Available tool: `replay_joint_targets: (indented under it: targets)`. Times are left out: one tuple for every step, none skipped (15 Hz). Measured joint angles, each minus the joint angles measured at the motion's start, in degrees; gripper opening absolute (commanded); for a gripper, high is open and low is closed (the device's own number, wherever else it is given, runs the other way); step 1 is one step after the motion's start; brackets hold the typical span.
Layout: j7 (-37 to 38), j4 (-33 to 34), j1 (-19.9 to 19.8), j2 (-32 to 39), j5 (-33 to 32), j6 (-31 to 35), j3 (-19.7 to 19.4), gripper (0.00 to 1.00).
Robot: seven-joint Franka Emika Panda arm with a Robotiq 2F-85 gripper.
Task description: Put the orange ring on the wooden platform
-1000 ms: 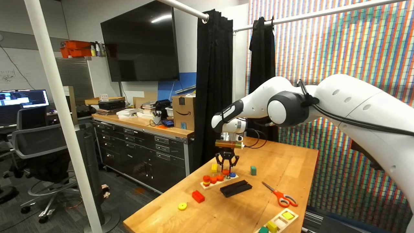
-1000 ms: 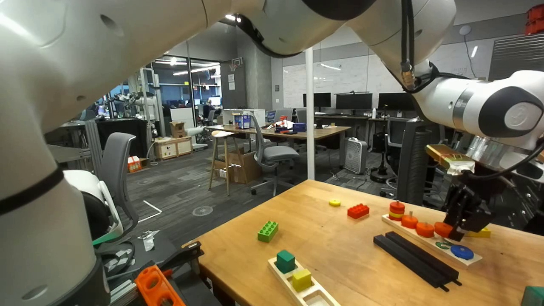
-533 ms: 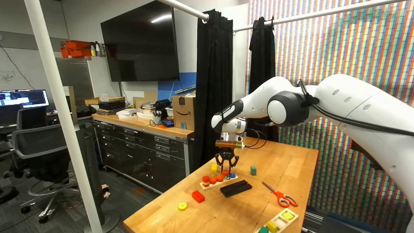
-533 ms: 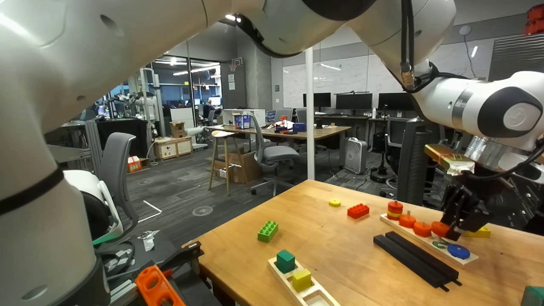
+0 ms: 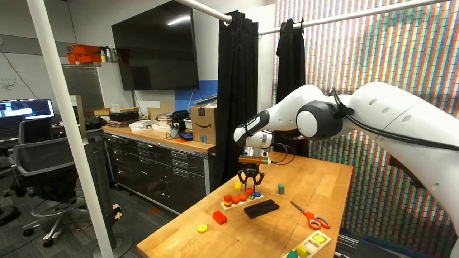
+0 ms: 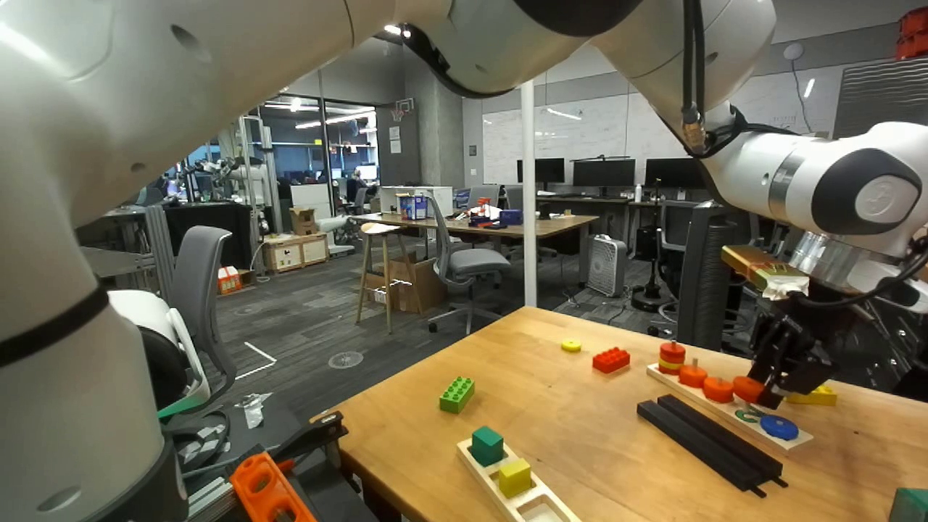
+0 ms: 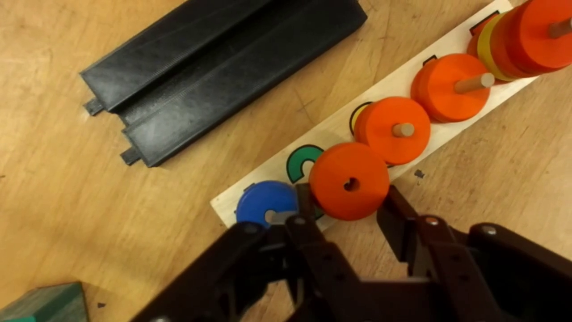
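Note:
The orange ring (image 7: pixel 348 203) is between the fingertips of my gripper (image 7: pixel 348 197), which is shut on it. The ring also shows in both exterior views (image 5: pixel 249 191) (image 6: pixel 748 389). It is over the wooden platform (image 7: pixel 272 170), near a printed green figure, and seems slightly raised. The platform shows in both exterior views (image 5: pixel 247 202) (image 6: pixel 703 399). Beside the held ring, several orange rings (image 7: pixel 393 147) sit on pegs. A blue disc (image 7: pixel 263 197) lies at the near end, partly behind the left finger. I cannot tell whether a peg is inside the held ring's hole.
A black grooved piece (image 7: pixel 223 67) lies beside the platform. A yellow brick (image 5: pixel 237 186), green block (image 5: pixel 280 189), red brick (image 5: pixel 219 217), yellow disc (image 5: pixel 202 228) and scissors (image 5: pixel 313 220) lie around. A wooden tray with blocks (image 6: pixel 478 471) and a green brick (image 6: pixel 457 395) are nearer the robot base.
My gripper, still holding the orange ring, has shifted slightly toward the stacked end. The wooden platform with its rings and blue disc has slid slightly the same way. The black piece has not moved.

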Motion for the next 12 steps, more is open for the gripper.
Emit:
replay_joint_targets:
  targets:
    - [-0.10,-0.04,0.00,-0.03,0.00,0.03,0.07,0.23]
    - [-0.20,-0.06,0.00,-0.06,0.00,0.04,0.15,0.23]
    - [-0.30,-0.07,0.00,-0.10,0.00,0.04,0.24,0.23]
    - [-0.44,-0.08,0.00,-0.16,0.00,0.05,0.31,0.23]
    - [-0.57,-0.14,0.00,-0.25,0.00,0.06,0.37,0.23]
    - [-0.69,-0.21,0.00,-0.39,0.00,0.06,0.41,0.23]
    - [-0.80,-0.30,0.00,-0.53,0.00,0.07,0.45,0.23]
    - [-0.89,-0.44,0.00,-0.70,0.00,0.07,0.47,0.23]
    - [-0.96,-0.58,0.00,-0.83,0.00,0.08,0.48,0.23]
    - [-1.00,-0.70,0.00,-0.89,0.00,0.08,0.48,0.23]
    - [-1.05,-0.85,0.00,-0.92,0.00,0.09,0.48,0.23]
    - [-1.12,-1.00,-0.01,-0.92,0.00,0.09,0.48,0.23]
